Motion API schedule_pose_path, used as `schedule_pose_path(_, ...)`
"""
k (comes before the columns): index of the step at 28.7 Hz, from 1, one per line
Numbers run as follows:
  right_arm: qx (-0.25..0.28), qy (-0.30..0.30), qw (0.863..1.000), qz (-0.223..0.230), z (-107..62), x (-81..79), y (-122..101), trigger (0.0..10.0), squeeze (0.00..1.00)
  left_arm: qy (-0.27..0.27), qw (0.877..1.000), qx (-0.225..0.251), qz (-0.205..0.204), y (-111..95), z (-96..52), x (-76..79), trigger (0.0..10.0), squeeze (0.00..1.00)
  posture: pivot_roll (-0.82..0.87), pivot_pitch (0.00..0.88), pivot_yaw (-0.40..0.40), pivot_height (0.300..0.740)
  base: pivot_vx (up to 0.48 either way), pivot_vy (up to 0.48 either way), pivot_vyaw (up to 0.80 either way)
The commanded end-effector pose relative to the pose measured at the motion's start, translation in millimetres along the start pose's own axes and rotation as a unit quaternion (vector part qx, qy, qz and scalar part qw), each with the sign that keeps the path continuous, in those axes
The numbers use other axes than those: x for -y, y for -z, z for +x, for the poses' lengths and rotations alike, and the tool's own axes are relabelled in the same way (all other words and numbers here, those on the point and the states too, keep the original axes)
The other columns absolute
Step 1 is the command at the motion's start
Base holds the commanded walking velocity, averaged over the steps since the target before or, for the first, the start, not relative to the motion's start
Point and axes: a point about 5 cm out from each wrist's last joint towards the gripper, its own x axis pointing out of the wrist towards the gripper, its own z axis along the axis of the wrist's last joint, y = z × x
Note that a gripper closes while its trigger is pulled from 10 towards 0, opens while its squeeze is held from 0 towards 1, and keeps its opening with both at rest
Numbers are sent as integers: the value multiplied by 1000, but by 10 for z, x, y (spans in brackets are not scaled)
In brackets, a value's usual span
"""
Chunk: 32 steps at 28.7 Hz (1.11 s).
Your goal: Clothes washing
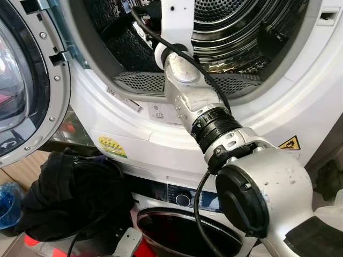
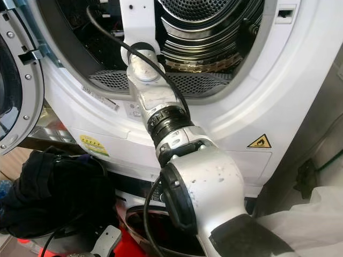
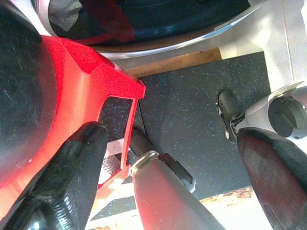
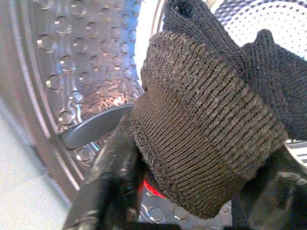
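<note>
My right arm [image 1: 199, 105] reaches up through the open port of the upper machine into its steel drum [image 1: 236, 27]. Inside the drum, my right gripper [image 4: 192, 196] is shut on a dark brown ribbed knit garment [image 4: 201, 129], which bulges out between the black fingers [image 4: 112, 182]. A heap of dark clothes [image 1: 69, 195] lies at the lower left, in a black tub on a red stool [image 3: 81, 91]. My left gripper [image 3: 175, 175] hangs low beside that stool, open, with nothing between its fingers [image 3: 67, 177].
The upper machine's round door [image 1: 21, 80] stands swung open on the left. A second machine with a dark glass door [image 1: 187, 230] sits below. A bin lined with a blue plastic bag stands at the far left. Dark speckled flooring [image 3: 192, 115] lies under the left gripper.
</note>
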Motion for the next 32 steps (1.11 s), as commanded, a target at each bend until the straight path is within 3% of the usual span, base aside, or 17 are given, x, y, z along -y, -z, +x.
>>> schedule_pose_path(1, -2, -5, 1000, -6, 13, -29, -68, 10000, 1000, -8, 1000, -10, 7, 53, -24, -49, 10000, 0, -78, 0, 118, 740, 0, 0, 0)
schedule_pose_path(13, -21, 26, 999, -35, 28, 173, 31, 10000, 1000, -8, 1000, -11, 9, 64, -34, -67, 10000, 0, -73, 0, 124, 740, 0, 0, 0)
schedule_pose_path(22, -29, 14, 999, -39, 34, 170, 25, 10000, 1000, -8, 1000, -10, 8, 56, -30, -59, 10000, 0, -58, 0, 117, 740, 0, 0, 0)
schedule_pose_path(26, -37, 15, 997, -67, 35, 195, 46, 10000, 1000, -7, 1000, -9, 8, 57, -29, -55, 10000, 0, -52, 0, 114, 740, 0, 0, 0)
schedule_pose_path(29, -20, 30, 996, -81, 50, 242, -22, 10000, 1000, -7, 1000, -8, 6, 56, -28, -54, 10000, 0, -52, 0, 112, 740, 0, 0, 0)
schedule_pose_path(31, -2, 52, 997, -64, 63, 321, -94, 10000, 1000, -8, 1000, -8, 2, 63, -27, -50, 10000, 0, -53, 0, 113, 740, 0, 0, 0)
schedule_pose_path(32, 3, 62, 996, -63, 65, 362, -105, 10000, 0, -8, 1000, -7, 2, 58, -27, -51, 10000, 0, -53, 0, 113, 740, 0, 0, 0)
